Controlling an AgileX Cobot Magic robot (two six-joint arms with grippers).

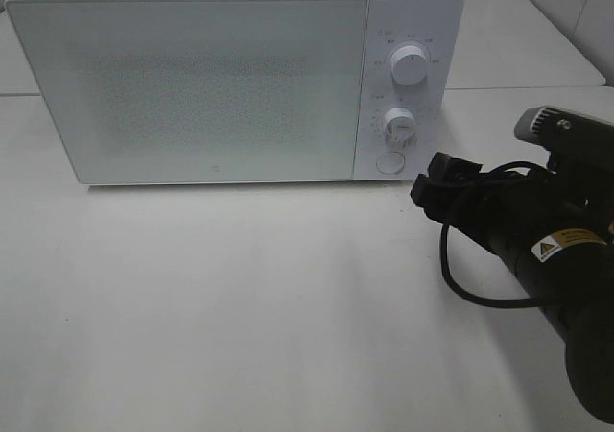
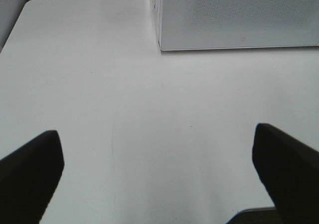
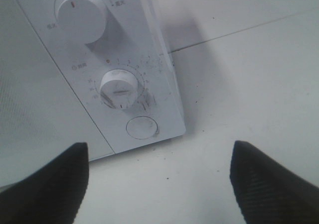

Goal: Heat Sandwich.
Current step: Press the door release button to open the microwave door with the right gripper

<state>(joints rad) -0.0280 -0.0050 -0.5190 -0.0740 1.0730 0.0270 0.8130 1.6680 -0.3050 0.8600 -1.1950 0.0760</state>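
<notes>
The white microwave (image 1: 211,86) stands at the back of the table with its door shut. The sandwich is out of view. My right gripper (image 1: 436,184) is open and empty, a little in front of the microwave's control panel. In the right wrist view the open gripper (image 3: 159,179) faces the lower knob (image 3: 119,89) and the round button (image 3: 141,127), without touching them. The upper knob (image 3: 79,15) is further up the panel. My left gripper (image 2: 159,174) is open and empty over bare table, well in front of the microwave's left corner (image 2: 164,40). It does not show in the exterior view.
The white table (image 1: 240,307) runs from the microwave to the near edge. A second table surface (image 1: 537,38) lies behind on the right. A black cable (image 1: 460,278) loops off my right arm above the table.
</notes>
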